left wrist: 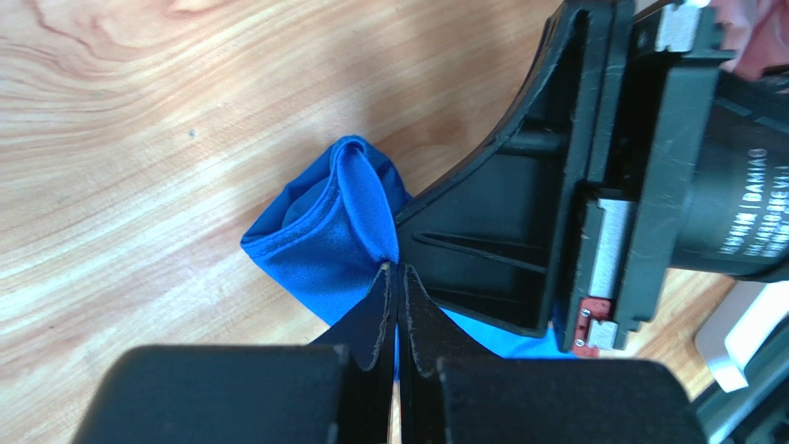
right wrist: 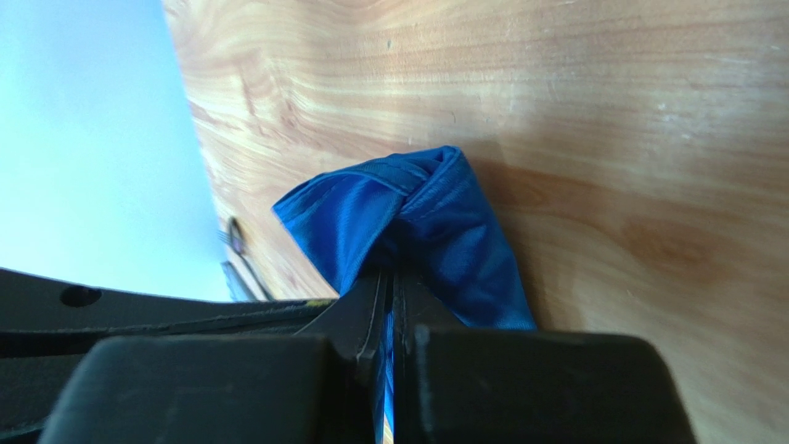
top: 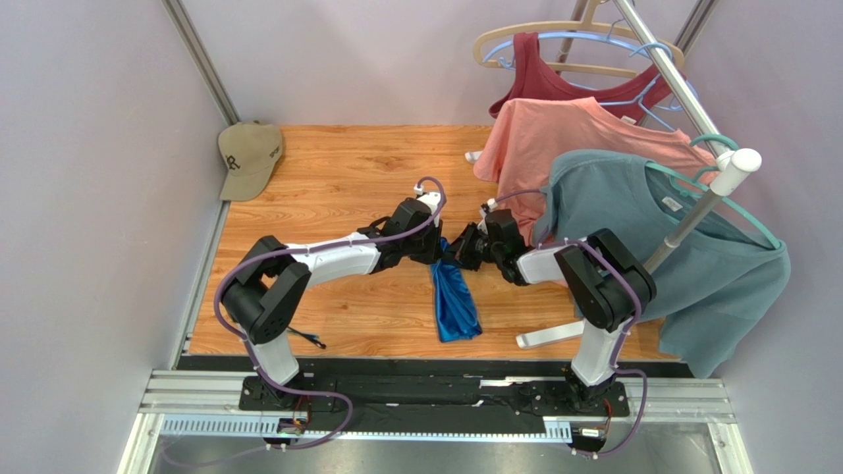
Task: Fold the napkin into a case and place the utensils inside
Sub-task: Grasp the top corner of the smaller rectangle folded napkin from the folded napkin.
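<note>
**Both grippers pinch one end of the blue napkin**

The left gripper [left wrist: 396, 277] is closed. Its two black fingers press a fold of the napkin [left wrist: 324, 236] between their tips. The cloth is bright royal blue, smooth and a little shiny, with a stitched hem along its edge. Just in front of the left fingertips it bends into a small rounded loop. Beside the loop it spreads into a flat, pointed flap over the table [left wrist: 139, 139], which is light wood with a clear wavy grain.

The right gripper [right wrist: 389, 282] is closed as well, and a thin strip of the same blue cloth shows between its fingers. In front of its tips the napkin stands up as a creased peak with soft wrinkles.

In the top view the two grippers face each other, very near, on the same end of the cloth. From there the rest of the napkin runs toward the arm bases as a long, narrow, crumpled band.

The utensils [top: 308, 339] lie well apart from both grippers, near the base of the left arm. They are thin dark sticks, too small to tell more.

A tan cap [top: 249, 156] with a curved brim lies well beyond the left gripper, at the table's corner. Just behind the right gripper hangs a salmon T-shirt [top: 554, 148] of soft matte fabric.
</note>
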You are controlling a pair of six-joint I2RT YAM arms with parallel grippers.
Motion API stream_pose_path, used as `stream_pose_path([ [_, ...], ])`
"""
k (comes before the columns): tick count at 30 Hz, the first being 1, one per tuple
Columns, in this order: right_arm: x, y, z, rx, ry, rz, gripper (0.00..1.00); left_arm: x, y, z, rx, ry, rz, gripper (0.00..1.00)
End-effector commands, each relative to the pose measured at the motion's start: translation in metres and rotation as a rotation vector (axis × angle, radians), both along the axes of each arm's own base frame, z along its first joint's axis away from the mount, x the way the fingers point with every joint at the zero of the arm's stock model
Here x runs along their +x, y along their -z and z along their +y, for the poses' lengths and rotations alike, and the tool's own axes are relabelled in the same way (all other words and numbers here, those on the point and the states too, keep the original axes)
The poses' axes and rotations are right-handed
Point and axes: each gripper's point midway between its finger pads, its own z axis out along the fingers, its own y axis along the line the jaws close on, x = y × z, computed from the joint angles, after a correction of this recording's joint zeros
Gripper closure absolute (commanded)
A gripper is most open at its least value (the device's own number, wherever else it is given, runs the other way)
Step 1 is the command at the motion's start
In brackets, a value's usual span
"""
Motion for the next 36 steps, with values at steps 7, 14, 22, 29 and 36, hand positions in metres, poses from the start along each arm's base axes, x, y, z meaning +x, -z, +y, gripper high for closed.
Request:
stream_pose_path([
  [7,0.03,-0.016,0.017,0.188,0.078,-0.106,1.0,-0.01,0.005,-0.002,-0.027,0.008,0.019,1.0],
  [14,0.013,0.023,0.008,0.021,0.002,-0.047,0.88,0.004,-0.008,0.003,-0.05,0.015,0.016,0.92],
  [22,-0.005,0.045,0.009,-0.027,-0.109,0.014,0.71,0.018,-0.044,0.014,-0.132,-0.003,0.043,0.79],
  [29,-0.006,0.037,0.009,-0.068,-0.186,-0.029,0.52,0.019,-0.052,0.023,-0.185,-0.042,0.045,0.81],
  [36,-0.003,0.011,0.011,-0.034,-0.204,-0.094,0.46,0.03,-0.041,0.06,-0.188,-0.179,0.082,0.88],
])
